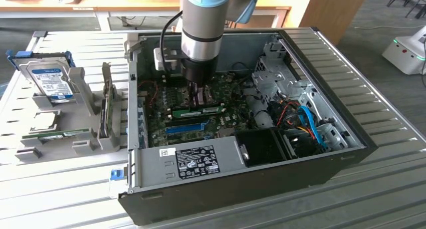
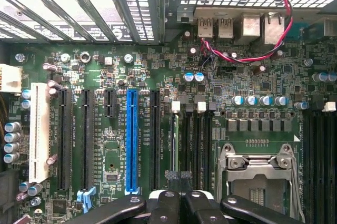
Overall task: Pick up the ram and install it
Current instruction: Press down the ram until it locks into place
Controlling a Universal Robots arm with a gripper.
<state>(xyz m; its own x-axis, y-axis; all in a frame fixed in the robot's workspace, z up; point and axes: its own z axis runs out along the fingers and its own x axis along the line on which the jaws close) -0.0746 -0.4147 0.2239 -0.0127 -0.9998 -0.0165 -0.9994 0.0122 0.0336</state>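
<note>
Green ram (image 1: 199, 111) sits edge-down on motherboard (image 2: 105, 66) inside open computer case (image 1: 332, 159), beside blue slot (image 2: 131, 140). Your claw (image 1: 197, 100) stands clamped together on ram's top edge, arm vertical above.

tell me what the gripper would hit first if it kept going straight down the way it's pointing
Most likely the ram, which lies right under the shut gripper on the motherboard; whether they already touch is unclear.
</note>
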